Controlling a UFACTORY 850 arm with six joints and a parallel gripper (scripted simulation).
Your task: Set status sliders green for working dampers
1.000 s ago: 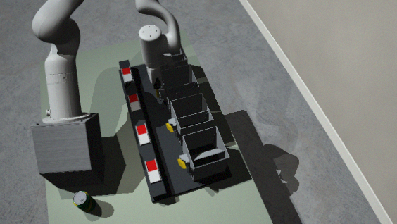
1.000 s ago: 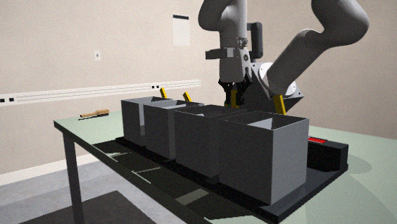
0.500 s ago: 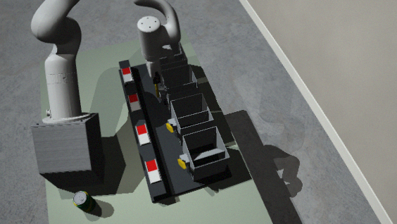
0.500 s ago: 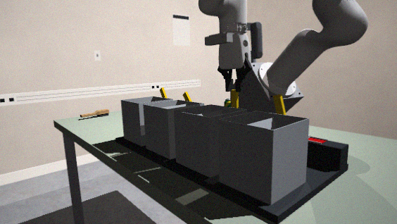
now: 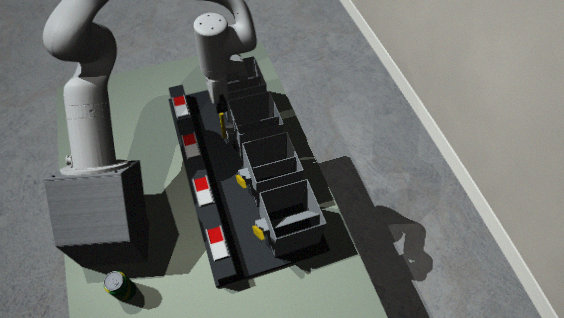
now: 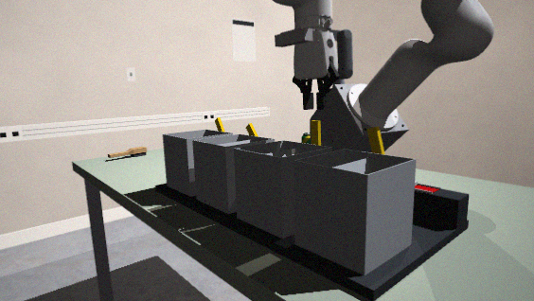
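Observation:
Four grey open-topped duct dampers (image 5: pixel 272 160) stand in a row on a black baseplate (image 5: pixel 235 215), each with a yellow lever on the side facing the sliders. Four status sliders (image 5: pixel 202 190) lie in a strip in front of them, and all show red next to a white cover. My gripper (image 6: pixel 314 97) hangs above the upright yellow lever (image 6: pixel 315 132) of the second damper from the far end (image 5: pixel 255 112), well clear of it. Its fingers are a little apart with nothing between them. In the overhead view the wrist (image 5: pixel 215 50) hides the fingers and the farthest damper's lever.
A green can (image 5: pixel 119 286) stands near the table's front corner, beside the robot's grey base block (image 5: pixel 95 207). A wooden brush (image 6: pixel 127 152) lies at the far end of the table. The table edge runs close behind the dampers.

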